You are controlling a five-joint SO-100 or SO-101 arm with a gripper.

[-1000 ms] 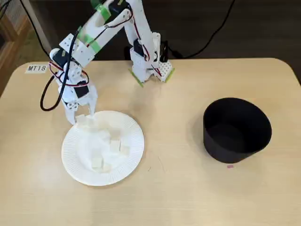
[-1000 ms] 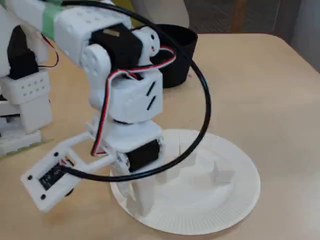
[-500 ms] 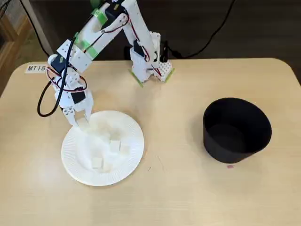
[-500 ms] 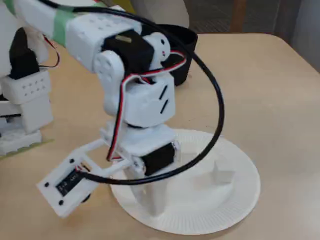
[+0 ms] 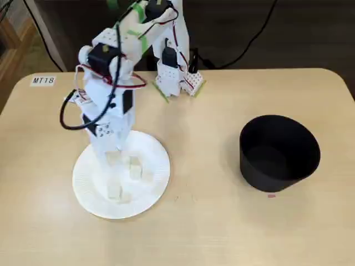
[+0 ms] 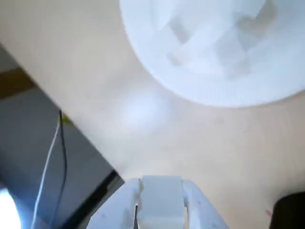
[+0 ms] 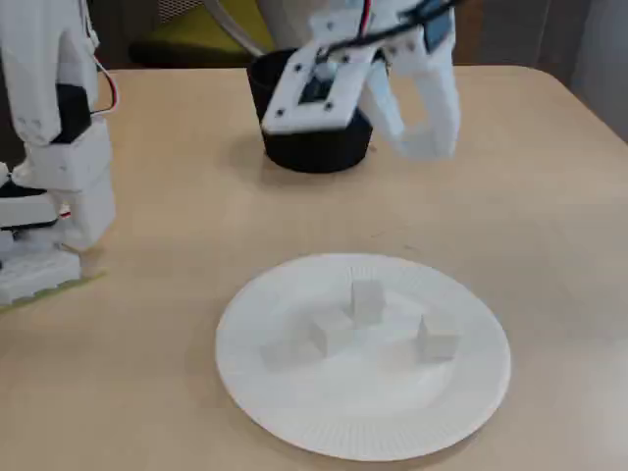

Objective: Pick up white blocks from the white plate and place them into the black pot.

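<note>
The gripper [image 6: 159, 210] is clenching one white block [image 6: 160, 199] between its fingers [image 6: 120, 210], as the wrist view shows, and hanging in the air above the table [image 5: 211, 221]. In a fixed view the gripper [image 7: 432, 137] is sitting high over the tabletop, between the plate [image 7: 294, 412] and the black pot [image 7: 304, 147]. More blocks [image 7: 367, 299] are lying loose near the plate's middle, and in the other fixed view the arm [image 5: 108, 105] is covering the plate's [image 5: 89, 191] upper edge. The pot [image 5: 279, 153] is standing well apart, on the right.
</note>
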